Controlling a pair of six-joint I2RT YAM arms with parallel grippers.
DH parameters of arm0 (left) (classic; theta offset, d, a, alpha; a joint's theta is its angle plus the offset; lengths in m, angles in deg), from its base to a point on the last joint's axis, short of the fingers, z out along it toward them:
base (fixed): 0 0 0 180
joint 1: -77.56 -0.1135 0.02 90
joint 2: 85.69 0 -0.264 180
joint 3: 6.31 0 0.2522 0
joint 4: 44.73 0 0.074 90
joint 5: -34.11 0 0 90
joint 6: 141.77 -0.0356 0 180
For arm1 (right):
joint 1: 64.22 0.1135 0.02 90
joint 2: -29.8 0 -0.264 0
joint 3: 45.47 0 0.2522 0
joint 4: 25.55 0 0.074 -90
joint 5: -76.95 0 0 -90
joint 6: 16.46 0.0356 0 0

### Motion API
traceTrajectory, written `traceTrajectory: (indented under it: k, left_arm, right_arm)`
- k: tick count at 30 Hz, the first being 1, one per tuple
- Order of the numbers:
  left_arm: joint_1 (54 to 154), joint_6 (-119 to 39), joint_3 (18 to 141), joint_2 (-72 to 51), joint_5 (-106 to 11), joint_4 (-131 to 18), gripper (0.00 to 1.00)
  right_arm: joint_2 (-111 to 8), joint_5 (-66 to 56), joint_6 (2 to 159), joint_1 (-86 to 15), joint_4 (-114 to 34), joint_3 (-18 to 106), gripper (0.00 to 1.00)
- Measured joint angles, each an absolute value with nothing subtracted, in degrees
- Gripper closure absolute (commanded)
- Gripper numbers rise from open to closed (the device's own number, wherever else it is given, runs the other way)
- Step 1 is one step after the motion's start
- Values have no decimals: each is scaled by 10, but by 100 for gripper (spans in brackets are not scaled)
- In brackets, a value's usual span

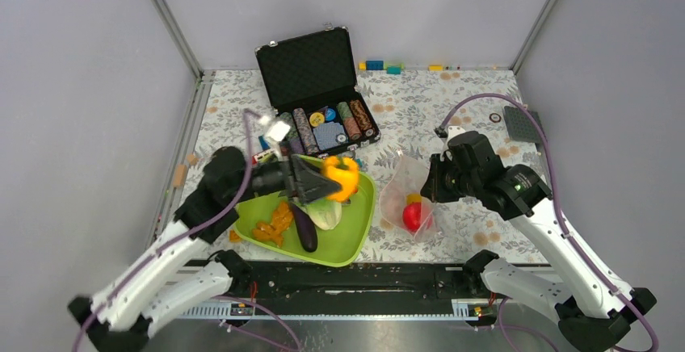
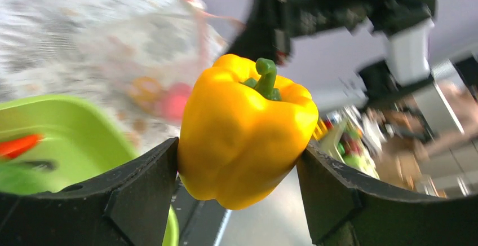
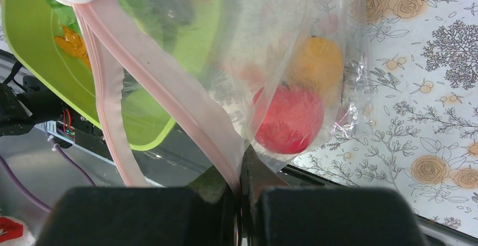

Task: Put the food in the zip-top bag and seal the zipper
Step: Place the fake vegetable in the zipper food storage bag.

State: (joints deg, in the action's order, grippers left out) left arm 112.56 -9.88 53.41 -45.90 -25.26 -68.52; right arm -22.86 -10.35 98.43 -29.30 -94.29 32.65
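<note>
Yellow pepper [image 2: 242, 133] sits clamped in my left gripper [image 2: 238, 153], my right gripper [image 3: 241, 192] pinches the zipper [image 3: 169, 99]; red apple [image 3: 290, 119] and orange fruit [image 3: 318, 62] are bagged, while eggplant [image 1: 304, 227], lettuce [image 1: 327, 213], carrot [image 1: 273, 224] and sealing remain.

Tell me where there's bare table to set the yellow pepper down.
Bare cloth lies right of the poker case, behind the zip-top bag, out to the black pad; another patch sits left of the case. Crowded: the green tray, nearly full, and the narrow gap between tray and bag.

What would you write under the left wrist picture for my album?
Left jaws grip a yellow pepper, with the green tray nearby.
</note>
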Motion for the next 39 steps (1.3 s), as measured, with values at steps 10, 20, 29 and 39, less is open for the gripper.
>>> traceTrajectory:
  k: [10, 20, 29, 39]
  left_arm:
    - [1374, -162, 699, -191, -257, -670, 64]
    - [1394, -159, 741, -80, -410, -731, 58]
    - [1399, -135, 772, -62, -519, -774, 36]
    - [1436, -136, 827, -22, -569, -813, 1]
  right_arm:
    - [-228, -104, 988, -293, -943, 330, 97]
    - [-214, -99, 998, -293, -943, 330, 97]
    - [-214, -67, 1004, -294, -942, 330, 97]
    - [-217, -38, 1008, -294, -941, 333, 97]
